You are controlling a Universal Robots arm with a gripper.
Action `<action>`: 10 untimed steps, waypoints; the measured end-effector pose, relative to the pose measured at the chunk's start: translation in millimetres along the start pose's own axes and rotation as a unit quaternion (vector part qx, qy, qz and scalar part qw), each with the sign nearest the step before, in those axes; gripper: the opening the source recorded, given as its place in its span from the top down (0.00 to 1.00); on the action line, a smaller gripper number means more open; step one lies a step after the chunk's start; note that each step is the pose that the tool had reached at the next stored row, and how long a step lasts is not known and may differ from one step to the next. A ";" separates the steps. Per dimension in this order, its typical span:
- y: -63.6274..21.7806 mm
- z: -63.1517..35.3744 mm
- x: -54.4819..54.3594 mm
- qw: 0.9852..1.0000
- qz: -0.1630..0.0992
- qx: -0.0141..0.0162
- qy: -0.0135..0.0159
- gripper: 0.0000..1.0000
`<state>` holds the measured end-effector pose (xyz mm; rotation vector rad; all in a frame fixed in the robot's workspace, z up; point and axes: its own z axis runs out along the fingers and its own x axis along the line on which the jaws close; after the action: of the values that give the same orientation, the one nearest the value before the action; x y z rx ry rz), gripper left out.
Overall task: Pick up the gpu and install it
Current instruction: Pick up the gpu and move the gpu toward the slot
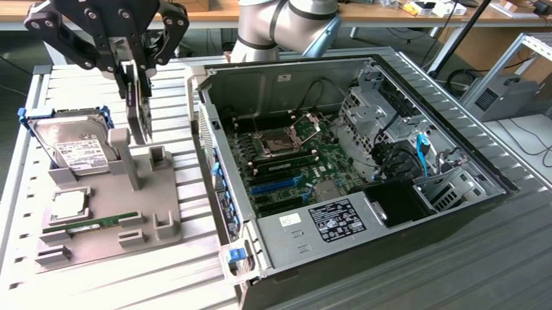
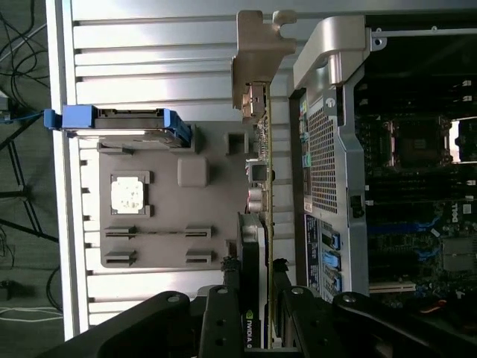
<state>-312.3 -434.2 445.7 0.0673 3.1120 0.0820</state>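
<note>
My gripper (image 1: 132,70) is shut on the gpu (image 1: 139,113), holding the thin card on edge over the grey holder plate (image 1: 164,213), close to its upright post (image 1: 123,158). In the wrist view the gpu (image 2: 251,239) appears edge-on, with a black cooler, a green board edge and a silver end bracket (image 2: 258,52), clamped between my gripper (image 2: 255,302) fingers. At the exterior view's right the open computer case (image 1: 448,139) lies with its motherboard (image 1: 289,161) and blue expansion slot (image 1: 276,185) exposed. The card hangs left of the case wall, apart from it.
On the grey holder plate (image 2: 216,160) rest a hard drive in a blue frame (image 1: 76,147), a processor chip (image 1: 69,204) and a slim memory stick (image 1: 90,223). The case's perforated rear wall (image 2: 322,149) stands close beside the card. Cables and drive cages (image 1: 388,129) fill the case's far side.
</note>
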 end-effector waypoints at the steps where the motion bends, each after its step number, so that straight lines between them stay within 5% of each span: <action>1: 0.1 0.0 -1.8 1.000 0.000 0.000 0.000 0.73; 10: 0.8 0.6 -18.5 1.000 0.000 0.000 0.000 0.73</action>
<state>-293.7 -434.2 445.7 0.0673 3.1120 0.0821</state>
